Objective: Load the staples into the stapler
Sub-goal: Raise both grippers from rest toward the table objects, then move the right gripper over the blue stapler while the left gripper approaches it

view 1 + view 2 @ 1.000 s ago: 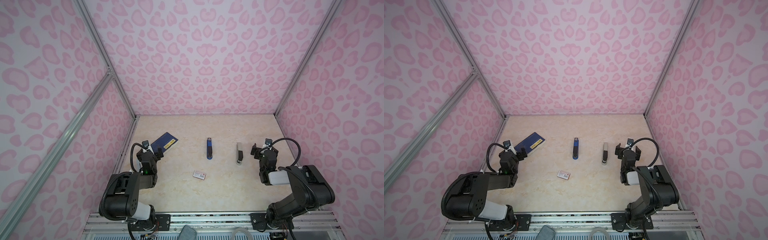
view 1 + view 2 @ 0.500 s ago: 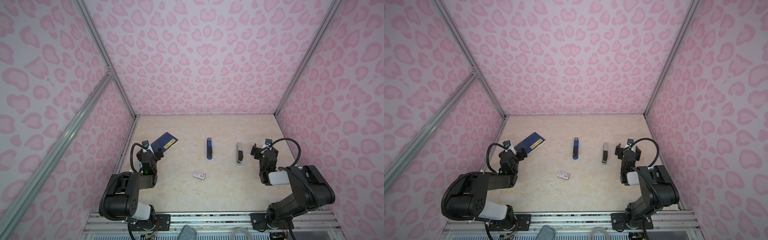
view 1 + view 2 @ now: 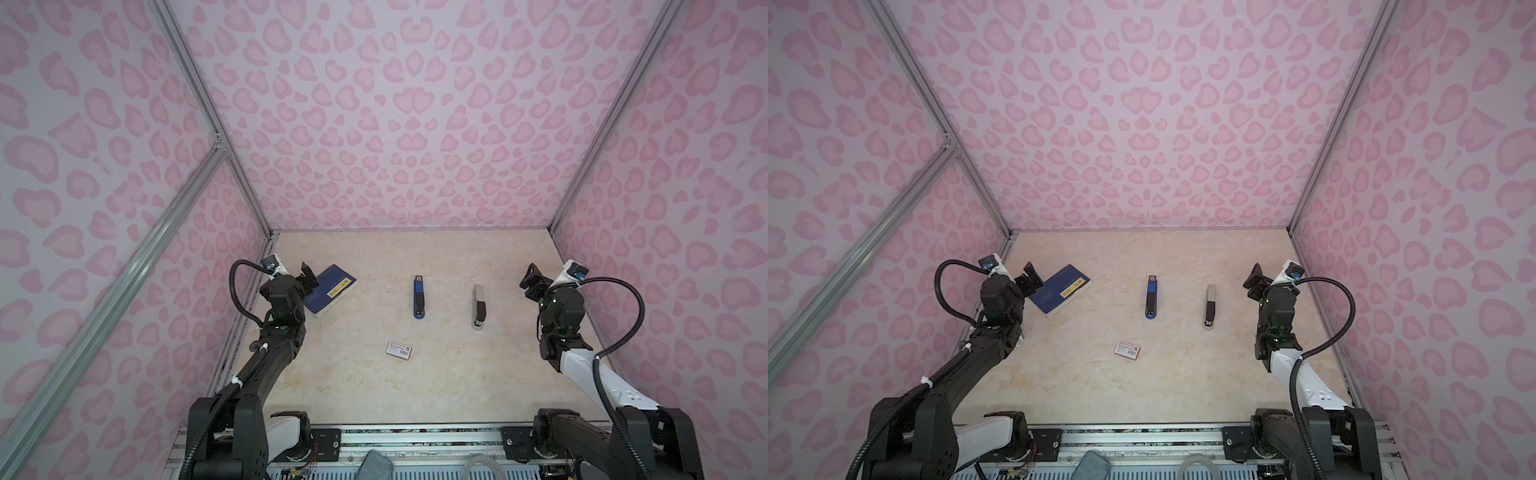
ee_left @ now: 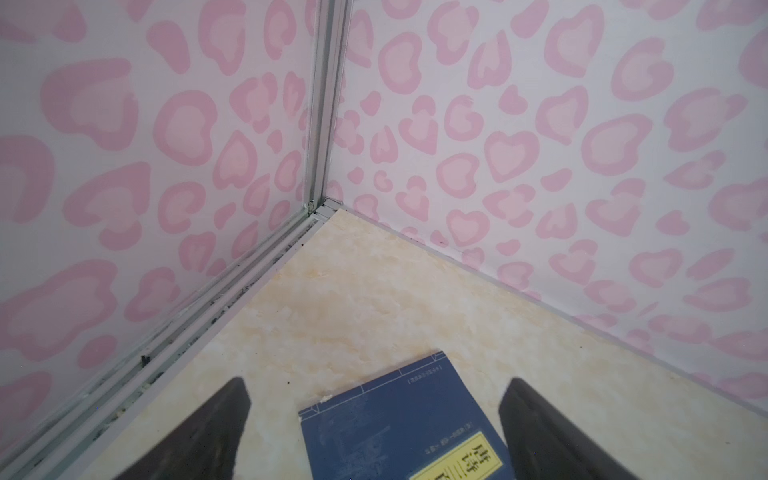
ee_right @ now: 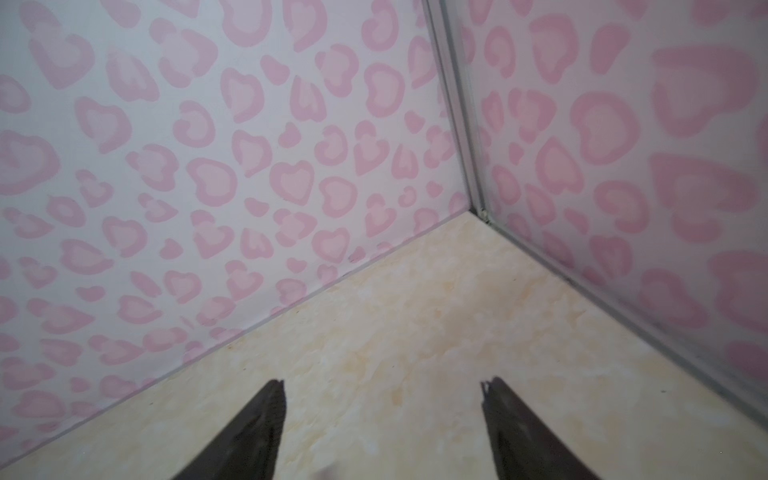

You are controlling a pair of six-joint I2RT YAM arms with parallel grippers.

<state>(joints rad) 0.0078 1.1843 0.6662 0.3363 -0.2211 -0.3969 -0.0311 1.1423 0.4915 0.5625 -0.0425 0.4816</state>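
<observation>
The staples box [image 3: 399,349], small and white with a red label and barcode, lies on the floor near the front centre, also in a top view [image 3: 1128,348]; the strips themselves are hidden. A blue stapler [image 3: 419,297] lies lengthwise at mid-table [image 3: 1151,297]. Right of it lies a grey-and-black stapler-like bar [image 3: 478,306] [image 3: 1210,306]. My left gripper [image 3: 309,275] [image 4: 376,386] hovers open over a dark blue booklet's corner, far left. My right gripper [image 3: 532,279] [image 5: 382,384] is open over bare floor at the far right, nothing between its fingers.
The dark blue booklet [image 3: 330,291] [image 4: 399,419] with a yellow label lies at the left beside the left gripper. Pink patterned walls with aluminium posts [image 3: 555,226] close in three sides. Both wrist views face back corners of the marbled floor [image 5: 415,316].
The right gripper's jaws have come slightly closer together. Both arms have risen and turned; all objects stay where they were.
</observation>
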